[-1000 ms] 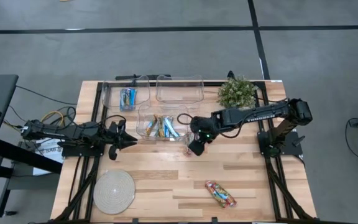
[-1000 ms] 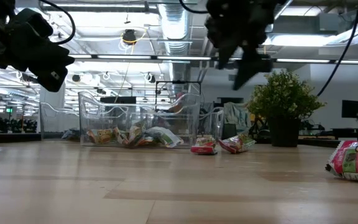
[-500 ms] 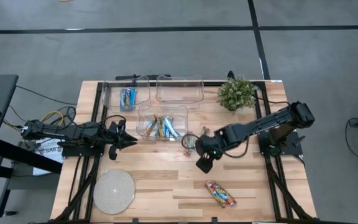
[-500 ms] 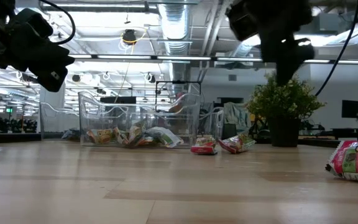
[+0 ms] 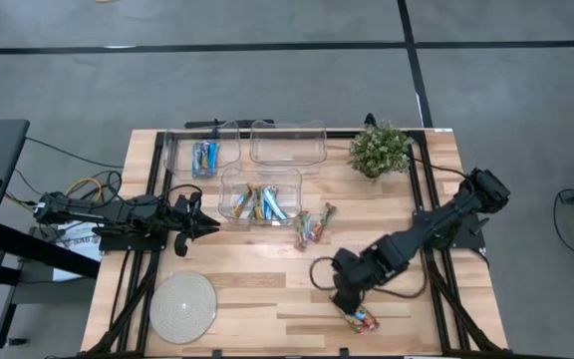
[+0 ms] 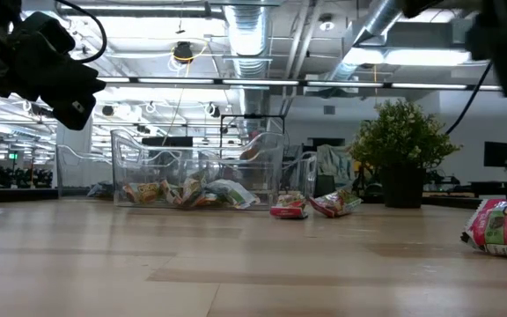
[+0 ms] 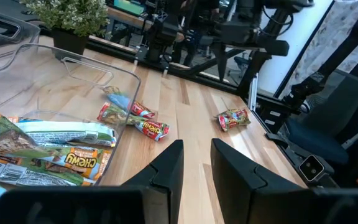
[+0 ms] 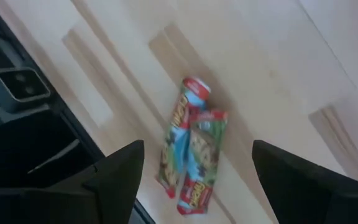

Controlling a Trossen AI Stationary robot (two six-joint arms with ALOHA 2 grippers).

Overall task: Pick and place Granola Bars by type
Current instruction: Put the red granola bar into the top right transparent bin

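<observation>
**A:** What is closest to you, at the front edge of the light wooden table point(image 5: 257, 289)?

**B:** A pair of red, green and tan wrapped granola bars point(image 8: 191, 162). They lie side by side and touch each other.

**A:** Where is your right gripper point(image 5: 347, 297)?

**B:** It hangs right above that pair and does not touch it. Its two dark fingers point(image 8: 120, 180) are spread wide apart, one on each side of the pair, and they hold nothing.

**A:** What else is at the front?

**B:** A round pale disc point(image 5: 182, 304) lies flat, far over on the left side.

**A:** And in the middle of the table?

**B:** Two loose red and green wrapped bars point(image 5: 312, 227) lie just beside the middle clear plastic bin point(image 5: 262, 170). In that bin is a mixed heap of wrapped bars point(image 5: 257, 204), some blue, some tan and green.

**A:** Where is your left gripper point(image 7: 194, 168)?

**B:** It waits in the air to the left of the middle bin. Its fingers are close together with only a thin gap, and there is nothing between them.

**A:** What is at the back?

**B:** You see a clear plastic bin on the left point(image 5: 172, 150) with bright blue wrapped bars point(image 5: 204, 157) in it. Another clear plastic bin point(image 5: 287, 143) stands just beside it. A small green plant in a dark pot point(image 5: 379, 150) is at the back right.
</observation>
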